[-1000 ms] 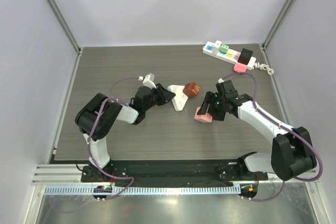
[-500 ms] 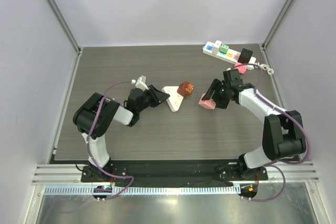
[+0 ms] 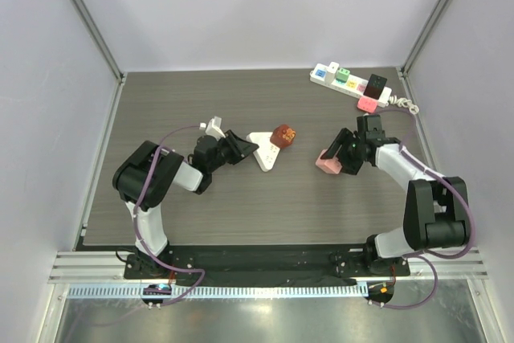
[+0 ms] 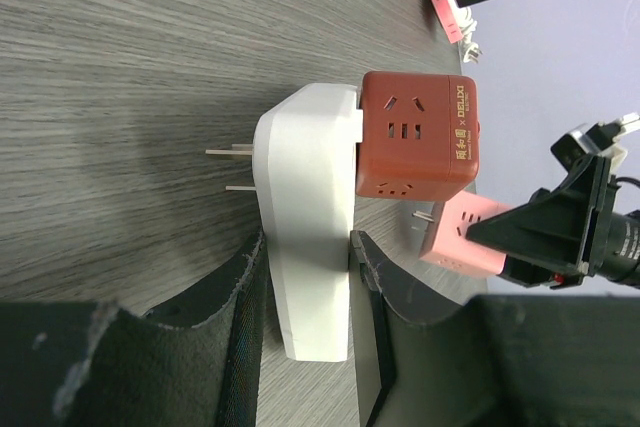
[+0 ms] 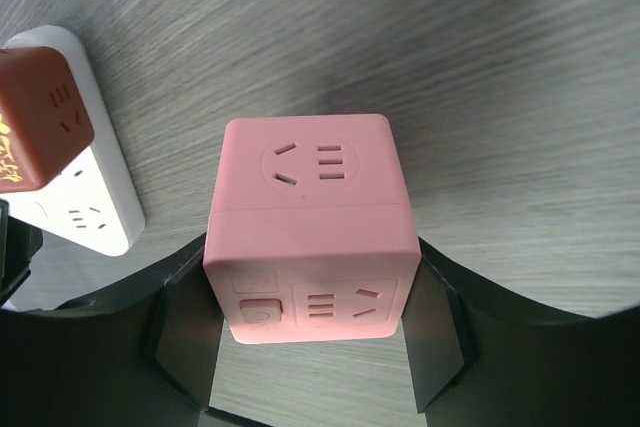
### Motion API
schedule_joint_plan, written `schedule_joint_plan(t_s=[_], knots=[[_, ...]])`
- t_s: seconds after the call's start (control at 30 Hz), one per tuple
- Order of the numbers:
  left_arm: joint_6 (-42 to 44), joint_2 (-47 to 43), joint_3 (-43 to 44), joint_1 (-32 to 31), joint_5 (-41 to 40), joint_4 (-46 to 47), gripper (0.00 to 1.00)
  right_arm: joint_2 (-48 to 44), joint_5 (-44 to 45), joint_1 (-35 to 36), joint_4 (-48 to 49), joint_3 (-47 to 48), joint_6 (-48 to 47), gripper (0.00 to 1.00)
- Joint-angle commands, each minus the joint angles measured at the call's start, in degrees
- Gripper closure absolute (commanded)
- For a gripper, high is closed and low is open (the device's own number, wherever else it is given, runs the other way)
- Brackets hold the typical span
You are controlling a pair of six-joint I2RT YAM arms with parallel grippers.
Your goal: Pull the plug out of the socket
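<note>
Over on the left, the left pincer (image 4: 308,245) is seen pinched onto the white socket block (image 4: 305,167), with its dark fingers (image 4: 248,287) pressed flat against the two broad faces. The block is smooth, glossy plastic, rounded at its free end and wedge-shaped from above. Two thin metal prongs are shown sticking out of one side. A brown cube (image 4: 418,135) is plugged against the block's other face, touching it. It has rounded corners, slotted outlets on its faces and gold lettering along one edge. All of this is set over the tabletop (image 3: 201,102), a dark grey surface with a fine wood grain.

Further right, the pink cube plug (image 5: 312,217) is found well apart from the white block, gripped on two opposite sides by the right pincer (image 5: 312,322). It is matte plastic with softened edges, with outlet slots on two faces and a small square button. In the left wrist view, a metal prong is seen on its side, and the brown cube stands between it and the block.

At the far right corner, a long white power strip (image 3: 353,84) is laid out, loaded with blue, green and black cubes, with a coiled white cable (image 3: 406,105) just beside it.
</note>
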Motion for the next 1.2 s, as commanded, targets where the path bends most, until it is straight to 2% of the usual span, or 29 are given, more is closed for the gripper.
schedule_joint_plan(t_s=[0.0,0.13,0.17,0.23,0.27,0.33,0.4,0.43,0.47,0.57,0.6,0.63,0.93,1.17], knots=[[0.87,1.20,-0.62,0.59,0.72,0.45,1.00,-3.94,-3.56,-2.46,1.60,-2.03,-1.09,0.89],[0.78,1.46,-0.61,0.59,0.81,0.72,1.00,-4.73,-6.82,-5.35,1.60,-4.68,-1.70,0.84],[0.78,1.55,-0.61,0.59,0.81,0.80,1.00,-4.82,-7.26,-5.81,1.60,-5.12,-2.58,0.76],[0.86,1.64,-0.53,0.59,0.98,0.80,1.00,-5.08,-8.58,-7.30,1.61,-6.17,-3.37,0.69],[0.78,1.55,-0.53,0.68,0.99,0.80,1.00,-5.08,-8.85,-7.74,1.60,-6.44,-3.72,0.61],[0.87,1.73,-0.35,0.59,1.07,0.80,1.00,-5.61,-8.94,-8.88,1.43,-7.05,-4.78,0.56],[0.87,1.81,-0.44,0.60,1.07,0.80,1.00,-6.66,-8.76,-9.67,1.17,-7.58,-5.13,0.44],[0.87,1.82,-0.44,0.59,1.25,0.80,1.00,-6.93,-8.93,-10.37,1.08,-7.67,-5.39,0.43],[0.87,1.90,-0.35,0.59,1.25,0.80,1.00,-7.19,-9.02,-10.64,0.82,-7.76,-5.48,0.30],[0.87,1.90,-0.26,0.59,1.16,0.80,1.00,-7.72,-8.33,-11.00,-0.68,-7.41,-6.54,0.10],[0.87,1.99,-0.26,0.59,1.25,0.80,1.00,-7.90,-7.71,-10.91,-2.16,-6.62,-7.15,0.08],[0.87,1.99,-0.26,0.59,1.34,0.80,1.00,-8.07,-6.84,-11.00,-3.22,-6.09,-8.11,0.01],[0.95,1.82,-0.35,0.59,2.04,0.98,1.00,-12.63,4.33,-11.00,-12.19,1.20,-11.81,0.00],[1.39,1.82,-0.35,-0.02,1.95,0.98,1.00,-15.02,3.63,-9.42,-14.22,5.69,-11.29,0.00]])
